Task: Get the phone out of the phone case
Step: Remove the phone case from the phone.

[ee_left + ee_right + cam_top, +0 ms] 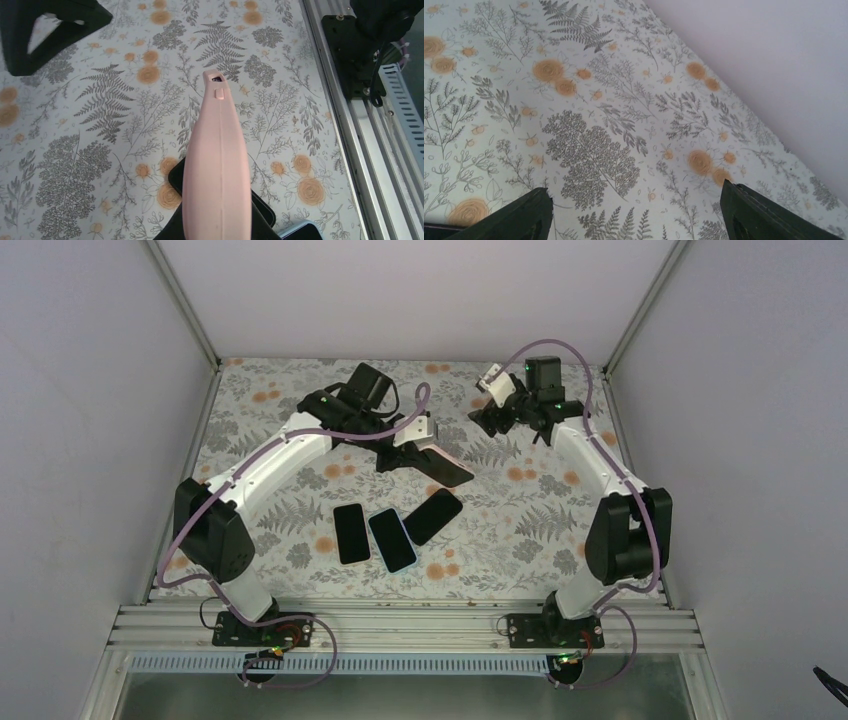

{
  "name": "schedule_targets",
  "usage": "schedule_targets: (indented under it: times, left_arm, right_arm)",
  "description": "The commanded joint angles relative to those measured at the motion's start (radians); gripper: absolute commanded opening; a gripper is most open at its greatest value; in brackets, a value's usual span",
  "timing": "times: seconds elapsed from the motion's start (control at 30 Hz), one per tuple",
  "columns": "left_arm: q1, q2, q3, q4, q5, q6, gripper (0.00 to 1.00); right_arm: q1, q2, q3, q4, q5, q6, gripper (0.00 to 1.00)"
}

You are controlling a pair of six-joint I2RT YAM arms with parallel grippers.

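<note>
The pink phone case (pixel 215 165), phone (pixel 450 472) inside, is clamped in the left pincer (pixel 425 450), lifted off the tabletop (pixel 540 500). The right pincer (pixel 636 220) is spread apart, empty. The case is judged pliable; its free corner should be peeled back.

Two white-shelled robot arms, the left arm (pixel 270 462) and the right arm (pixel 590 458), show black joints, small green lights (pixel 527 367), looping purple cables (pixel 545 341) and black base plates (pixel 262 630); the right gripper (pixel 636 210) carries black, wedge-shaped fingers (pixel 526 217).
</note>
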Motion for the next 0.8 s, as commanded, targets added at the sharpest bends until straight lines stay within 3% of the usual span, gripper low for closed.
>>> schedule_targets:
  times: [0.0, 0.43, 0.77]
  left_arm:
    - [0.004, 0.001, 0.032, 0.016, 0.058, 0.015, 0.02]
    - [0.004, -0.001, 0.019, 0.044, 0.003, 0.023, 0.02]
    - [0.004, 0.016, 0.035, 0.045, 0.004, 0.015, 0.02]
  right_arm:
    - [-0.001, 0.021, 0.054, 0.009, -0.007, 0.003, 0.86]
    - [-0.026, -0.311, -0.197, -0.25, -0.151, -0.175, 0.9]
    - [-0.026, -0.31, -0.267, -0.237, -0.214, -0.156, 0.89]
